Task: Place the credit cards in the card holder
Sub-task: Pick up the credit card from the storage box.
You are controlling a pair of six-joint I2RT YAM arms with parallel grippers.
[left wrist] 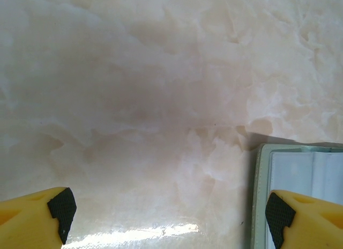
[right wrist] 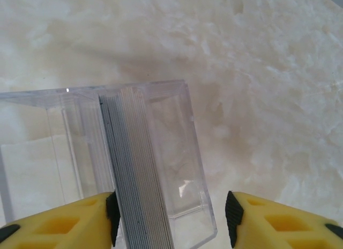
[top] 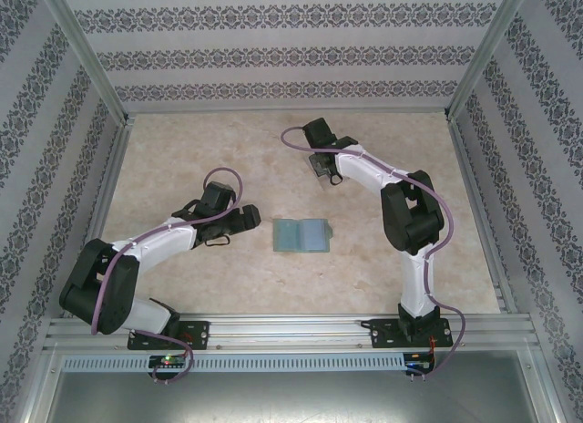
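The card holder [top: 302, 234] lies opened flat mid-table, grey-green with pale inner slots; its left edge [left wrist: 261, 195] shows at the lower right of the left wrist view. My left gripper [top: 246, 221] [left wrist: 170, 219] is open just left of it, over bare table, its right fingertip [left wrist: 278, 219] over the holder's edge. A stack of credit cards [right wrist: 136, 174] stands on edge inside a clear plastic box [right wrist: 182, 152]; only their grey-white edges show. My right gripper [top: 323, 168] [right wrist: 172, 217] is open around the box's near end, its left pad [right wrist: 112, 217] beside the stack.
The marble-patterned tabletop [top: 182, 159] is walled by patterned panels with aluminium posts [top: 86, 58]. An aluminium rail [top: 291, 332] runs along the near edge by the arm bases.
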